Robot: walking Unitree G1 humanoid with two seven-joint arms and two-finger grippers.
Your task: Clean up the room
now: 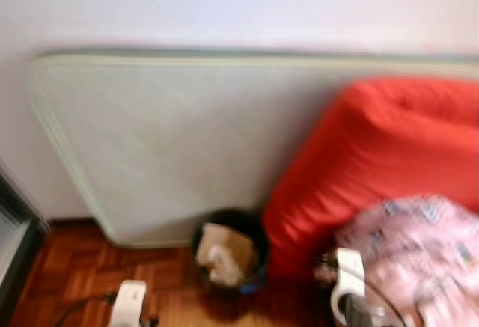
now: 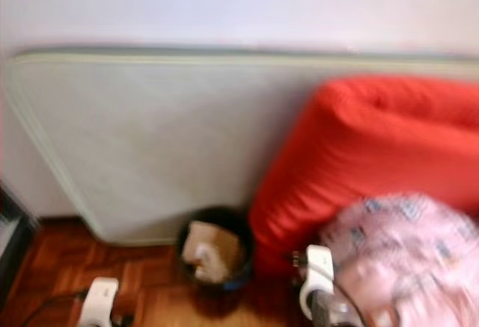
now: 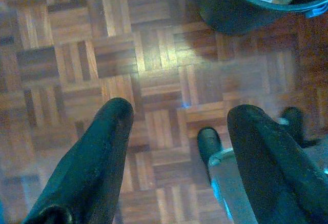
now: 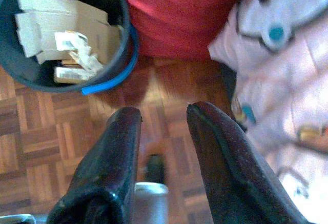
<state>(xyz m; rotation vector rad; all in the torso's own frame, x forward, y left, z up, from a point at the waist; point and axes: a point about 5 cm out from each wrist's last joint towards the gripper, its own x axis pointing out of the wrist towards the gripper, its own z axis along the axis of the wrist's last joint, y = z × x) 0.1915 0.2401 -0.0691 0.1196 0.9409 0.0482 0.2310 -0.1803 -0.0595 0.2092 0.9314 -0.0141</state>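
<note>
Nearest in the left eye view, at the bottom edge: the white wrist of the left arm [image 1: 129,302] at lower left, that of the right arm [image 1: 346,286] at lower right, hard against a pink patterned cloth [image 1: 419,256]. Just above, at lower centre, a dark bin [image 1: 228,252] stuffed with cardboard scraps [image 1: 223,252], between a pale mattress [image 1: 165,147] leaning on the white wall [image 1: 224,5] and a red cushion [image 1: 382,147]. Blurred throughout (likely camera motion).

Right eye view: same scene, shifted slightly.

Left wrist view: left gripper [image 3: 177,131] with fingers spread wide, holding nothing, above parquet floor [image 3: 77,55]; bin rim at upper right.

Right wrist view: right gripper [image 4: 163,126] with fingers parted by a narrow gap, nothing between them; bin at upper left with a blue handle [image 4: 115,73], pink cloth at right, just beside one finger.

Risks, as a judgement: snagging the cloth on the right arm; knocking the already full bin and spilling scraps; misjudging a reach while blurred.
</note>
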